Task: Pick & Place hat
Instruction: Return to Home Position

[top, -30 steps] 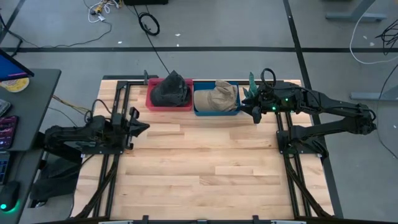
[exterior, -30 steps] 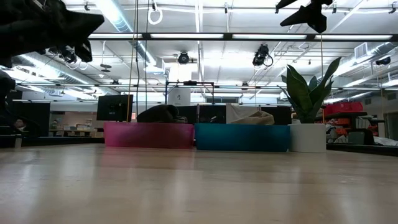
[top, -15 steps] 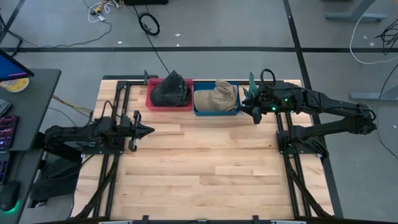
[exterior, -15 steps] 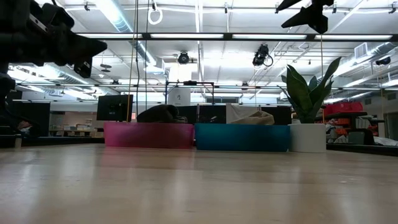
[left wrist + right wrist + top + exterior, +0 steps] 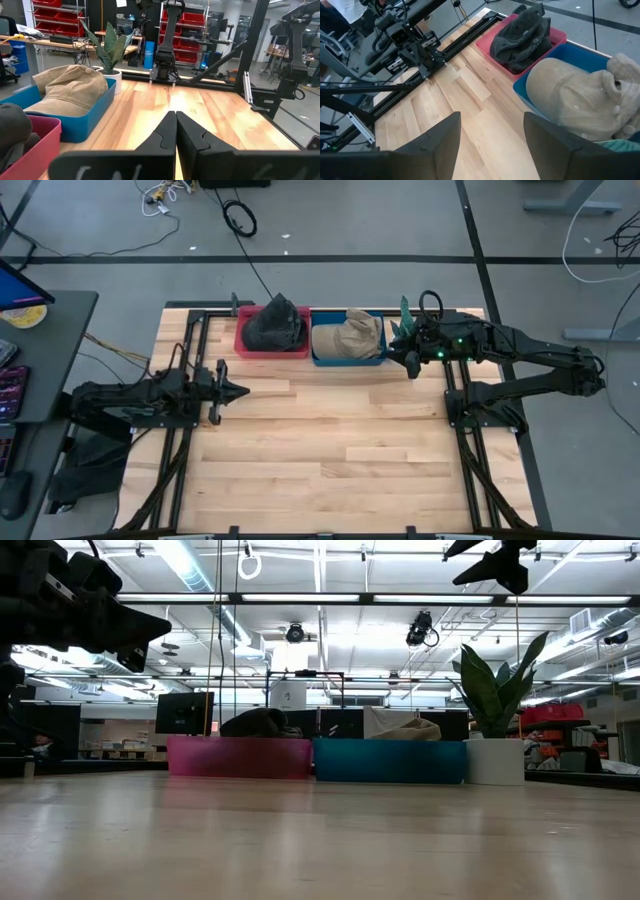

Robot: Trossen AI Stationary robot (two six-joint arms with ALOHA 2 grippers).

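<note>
A tan cap (image 5: 350,337) lies in a blue bin (image 5: 346,359) at the table's far edge; a dark grey hat (image 5: 275,325) fills the red bin (image 5: 243,343) to its left. Both show in the right wrist view, the tan cap (image 5: 580,102) and the dark hat (image 5: 522,35), and in the left wrist view, the cap (image 5: 67,92). My left gripper (image 5: 238,391) hovers shut over the table's left side, holding nothing. My right gripper (image 5: 408,362) hangs open just right of the blue bin, high above the table, also without a load.
A potted plant (image 5: 495,705) in a white pot stands at the far right corner beside the blue bin. Black rails (image 5: 190,350) run along the table's left and right sides. Bare wood (image 5: 330,440) stretches across the middle and near part.
My left gripper has moved toward the table's right and dipped slightly, its fingers staying shut. The right arm and both hats have kept still.
</note>
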